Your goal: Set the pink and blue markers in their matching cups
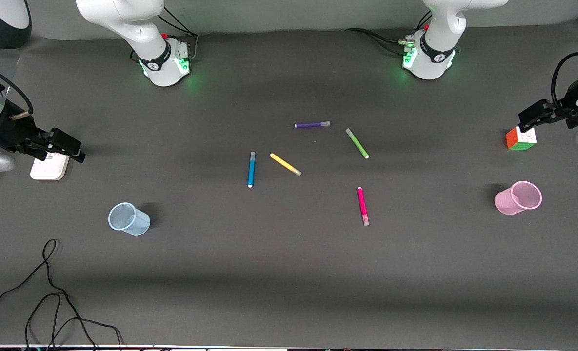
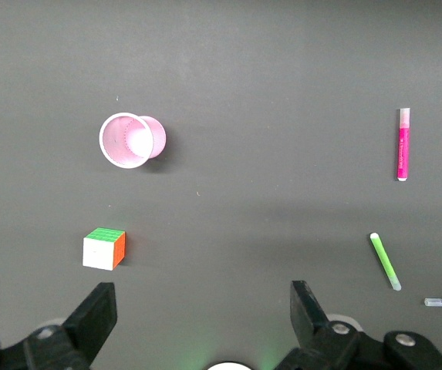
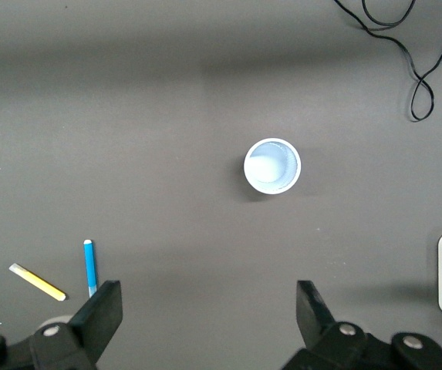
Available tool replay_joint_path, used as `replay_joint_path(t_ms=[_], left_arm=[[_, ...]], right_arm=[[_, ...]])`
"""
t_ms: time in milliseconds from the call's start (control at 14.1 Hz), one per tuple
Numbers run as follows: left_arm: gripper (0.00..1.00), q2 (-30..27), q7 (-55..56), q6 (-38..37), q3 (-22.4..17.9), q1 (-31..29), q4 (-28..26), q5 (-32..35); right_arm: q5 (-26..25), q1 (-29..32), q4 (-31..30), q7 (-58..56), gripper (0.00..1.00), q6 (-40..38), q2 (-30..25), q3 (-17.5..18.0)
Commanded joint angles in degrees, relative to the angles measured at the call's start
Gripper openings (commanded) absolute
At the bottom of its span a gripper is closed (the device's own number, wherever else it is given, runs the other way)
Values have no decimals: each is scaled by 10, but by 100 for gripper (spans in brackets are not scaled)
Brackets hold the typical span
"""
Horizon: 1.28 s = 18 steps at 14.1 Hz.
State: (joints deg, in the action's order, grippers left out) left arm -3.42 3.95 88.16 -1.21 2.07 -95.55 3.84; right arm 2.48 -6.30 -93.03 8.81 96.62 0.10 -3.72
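The blue marker (image 1: 251, 169) lies mid-table and shows in the right wrist view (image 3: 89, 267). The pink marker (image 1: 363, 205) lies nearer the front camera, toward the left arm's end, and shows in the left wrist view (image 2: 403, 144). The light blue cup (image 1: 129, 219) (image 3: 272, 166) stands toward the right arm's end. The pink cup (image 1: 518, 197) (image 2: 132, 139) stands toward the left arm's end. My right gripper (image 1: 69, 146) (image 3: 209, 312) is open and empty, up over the right arm's end. My left gripper (image 1: 530, 119) (image 2: 204, 316) is open and empty, up over the cube.
A purple pen (image 1: 312, 125), a green pen (image 1: 357, 143) and a yellow pen (image 1: 285, 164) lie mid-table near the markers. A puzzle cube (image 1: 521, 138) sits under the left gripper. A white box (image 1: 49, 168) lies under the right gripper. A black cable (image 1: 49, 292) loops near the front edge.
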Motion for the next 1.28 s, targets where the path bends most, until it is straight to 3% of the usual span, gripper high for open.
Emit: replay_joint_path(t_ms=[0,213,496,851,1206], left_arm=[[100,10,-4,-34,6,-7,16,3],[100,10,-2,-50,8,-3,14,3],[100,10,-1,-61,10,-2,13,3],[100,10,8,-72,17,-2,13,2],[100,24,19,-60,24,5,11,-3]], right_arm=[[10,5,7,-11,100,-23,2,6],[16,2,7,-3,100,-25,21,8],[71,-29,17,-1,100,-33,122,27],[65,-39,72,107,100,-33,252,121],[64,-85,90,199,100,-27,335,143]])
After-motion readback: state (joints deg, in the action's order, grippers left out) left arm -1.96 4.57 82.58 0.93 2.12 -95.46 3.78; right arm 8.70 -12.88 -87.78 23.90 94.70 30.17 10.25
